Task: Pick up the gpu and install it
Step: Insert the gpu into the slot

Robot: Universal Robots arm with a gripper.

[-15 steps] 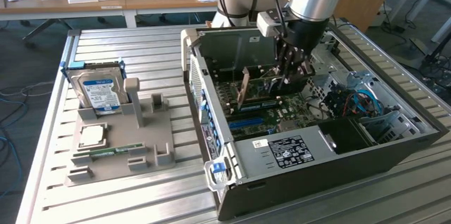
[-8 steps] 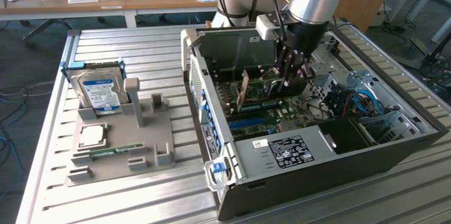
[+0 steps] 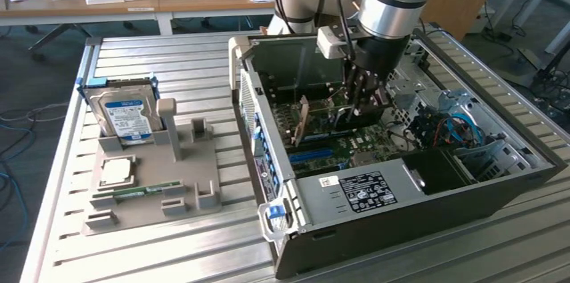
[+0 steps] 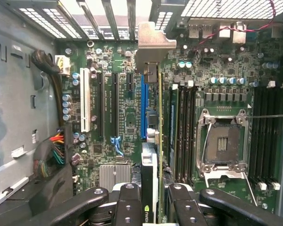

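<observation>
Since a card like this has to go into its slot edge-first, the black two-finger gripper [image 3: 359,111] on the silver robot arm [image 3: 392,3] is clenched on the gpu [image 3: 314,121], a thin dark flat board with a slim silvery metal end bracket. It's holding the card upright inside the open dark-grey metal computer case [image 3: 401,189], just above the green motherboard [image 3: 356,144]. The bracket end points to roughly nine o'clock in the exterior view, toward the case's rear wall. Out at nine o'clock from the case, the thick blue-labelled hard drive [image 3: 125,115] stands in the grey plastic holder tray [image 3: 200,186], well apart. From the wrist, the gripper [image 4: 153,207] pinches both faces of the gpu [image 4: 150,183], which hangs edge-on just beside the long blue slot [image 4: 144,108]. Tight spots, I reckon, are the rear wall at the bracket and the dark memory slots [image 4: 181,127] near one face. The other face has open board.
</observation>
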